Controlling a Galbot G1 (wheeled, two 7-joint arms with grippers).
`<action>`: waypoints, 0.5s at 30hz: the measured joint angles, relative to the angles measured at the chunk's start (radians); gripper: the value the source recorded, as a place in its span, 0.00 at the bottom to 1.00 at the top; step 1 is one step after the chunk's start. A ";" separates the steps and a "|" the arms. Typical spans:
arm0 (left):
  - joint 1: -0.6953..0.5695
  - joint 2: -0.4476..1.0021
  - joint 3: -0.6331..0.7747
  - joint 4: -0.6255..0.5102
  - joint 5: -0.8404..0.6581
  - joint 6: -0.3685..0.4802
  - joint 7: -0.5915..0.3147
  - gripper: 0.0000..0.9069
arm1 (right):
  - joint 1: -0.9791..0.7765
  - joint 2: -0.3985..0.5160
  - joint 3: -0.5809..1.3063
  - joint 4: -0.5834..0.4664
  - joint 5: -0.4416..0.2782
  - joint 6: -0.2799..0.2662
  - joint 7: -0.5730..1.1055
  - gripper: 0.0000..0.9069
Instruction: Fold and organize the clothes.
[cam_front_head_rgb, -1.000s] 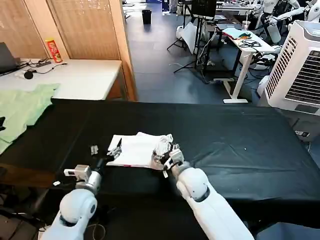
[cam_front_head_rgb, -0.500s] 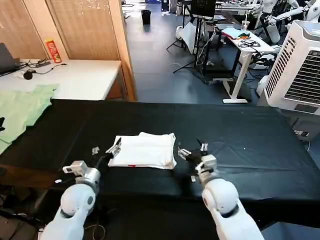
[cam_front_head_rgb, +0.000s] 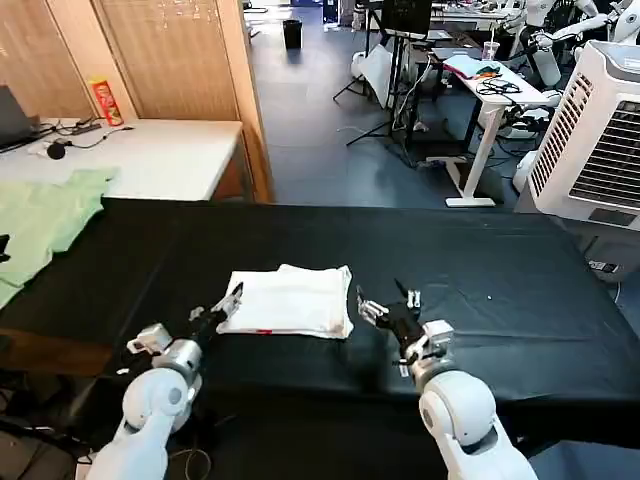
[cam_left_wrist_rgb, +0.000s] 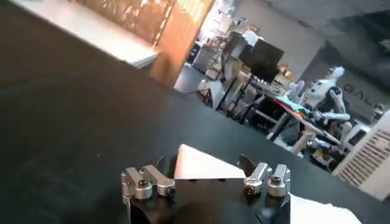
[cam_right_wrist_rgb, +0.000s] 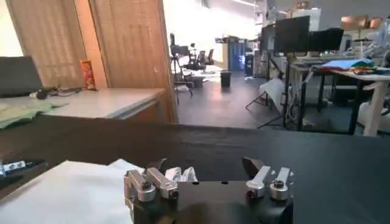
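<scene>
The clothes are a white T-shirt (cam_front_head_rgb: 290, 300), folded into a flat rectangle on the black table (cam_front_head_rgb: 480, 270), with a bit of red print at its near edge. My left gripper (cam_front_head_rgb: 218, 308) stands open at the shirt's left corner. In the left wrist view that white corner (cam_left_wrist_rgb: 201, 169) lies just ahead, between the spread jaws of the left gripper (cam_left_wrist_rgb: 205, 164). My right gripper (cam_front_head_rgb: 388, 305) is open and holds nothing, low over the table a little right of the shirt. In the right wrist view the shirt (cam_right_wrist_rgb: 67, 189) lies beside the right gripper (cam_right_wrist_rgb: 205, 165).
A pale green garment (cam_front_head_rgb: 40, 220) lies at the table's far left. Behind it stands a white desk (cam_front_head_rgb: 150, 160) with a red can (cam_front_head_rgb: 105, 100) and a laptop (cam_front_head_rgb: 12, 115). A white cooler (cam_front_head_rgb: 600, 130) stands at the right.
My right gripper has left the shirt's bunched right edge and drawn off to the right. The shirt now lies flat. My left gripper has edged closer to the left corner.
</scene>
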 joint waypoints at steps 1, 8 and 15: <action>-0.001 -0.001 0.000 0.001 -0.014 0.011 -0.002 0.29 | -0.001 0.000 0.000 0.001 0.001 0.000 0.000 0.97; -0.009 -0.003 -0.004 0.016 -0.053 0.041 -0.005 0.00 | -0.010 0.003 0.002 0.006 0.002 -0.001 -0.002 0.97; -0.021 -0.005 -0.010 0.034 -0.103 0.062 -0.022 0.00 | -0.017 0.004 0.009 0.015 0.002 -0.002 -0.002 0.97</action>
